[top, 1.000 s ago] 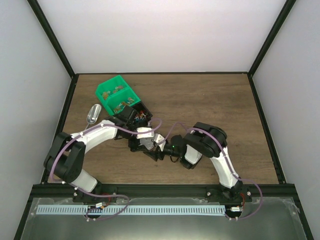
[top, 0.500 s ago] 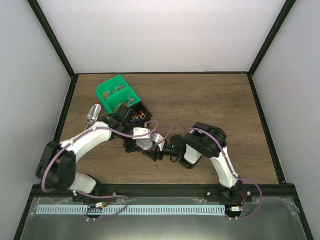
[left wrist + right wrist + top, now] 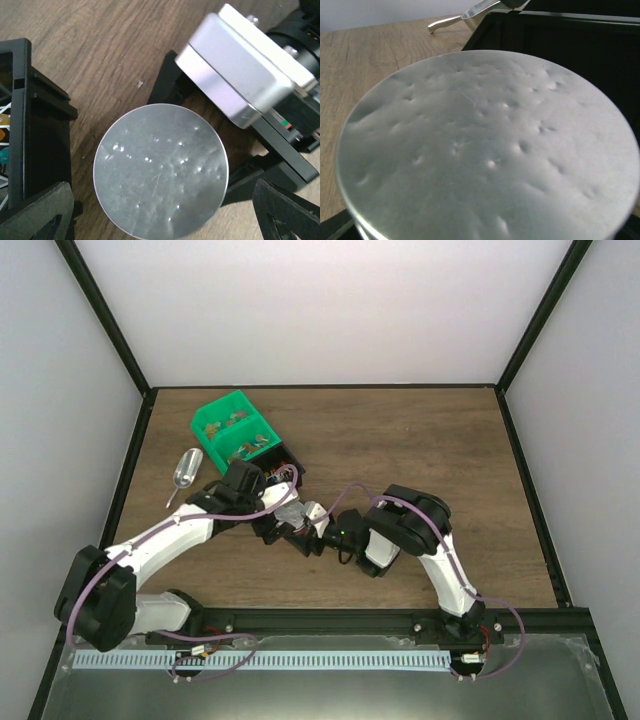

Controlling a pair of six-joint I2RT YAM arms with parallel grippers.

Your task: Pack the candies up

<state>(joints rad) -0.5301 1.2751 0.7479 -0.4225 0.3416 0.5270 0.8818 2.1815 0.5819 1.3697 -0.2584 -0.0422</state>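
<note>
Left wrist view only: candies point(image 3: 3, 121) in black bin point(image 3: 19, 100), 9 o'clock of open left pincer point(image 3: 162, 200). Right pincer point(image 3: 192, 145) grips tin point(image 3: 160, 167).

Dented round metal tin point(image 3: 160, 169) centre frame, wooden table point(image 3: 100, 35) behind. Black bin point(image 3: 37, 130) left, candies point(image 3: 3, 121) inside. Silver housing point(image 3: 235, 75) upper right.

Both my arms fold inward to meet, my left gripper point(image 3: 272, 527) spread wide, my right gripper point(image 3: 316, 532) facing it, jaws hidden.
</note>
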